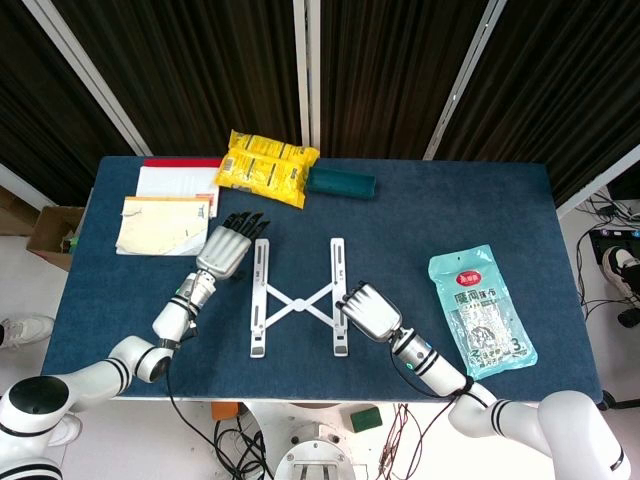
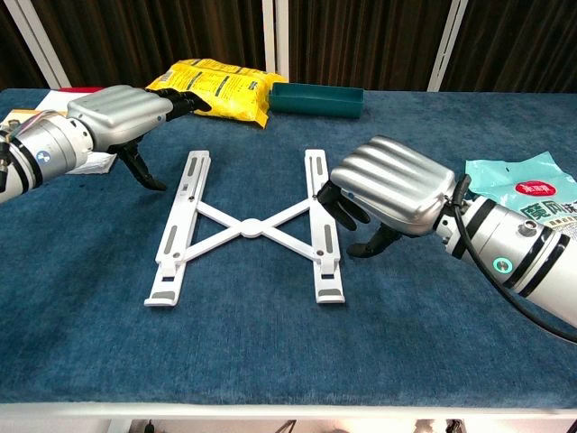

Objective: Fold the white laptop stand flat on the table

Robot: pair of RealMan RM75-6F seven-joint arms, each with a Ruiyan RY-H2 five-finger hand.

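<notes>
Robot lab or test room, blue-carpeted counter point(image 1: 420, 225) standing before dark slatted wall panels point(image 1: 390, 70), loose cables point(image 1: 405, 420) trailing on the white floor point(image 1: 20, 270) beneath

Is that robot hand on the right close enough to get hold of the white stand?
Probably yes: the right robot hand hovers right beside the white laptop stand, and nothing lies between them.

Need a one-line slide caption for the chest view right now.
Both silver robot hands, left and right, flank the spread white X-braced laptop stand on blue cloth.
</notes>
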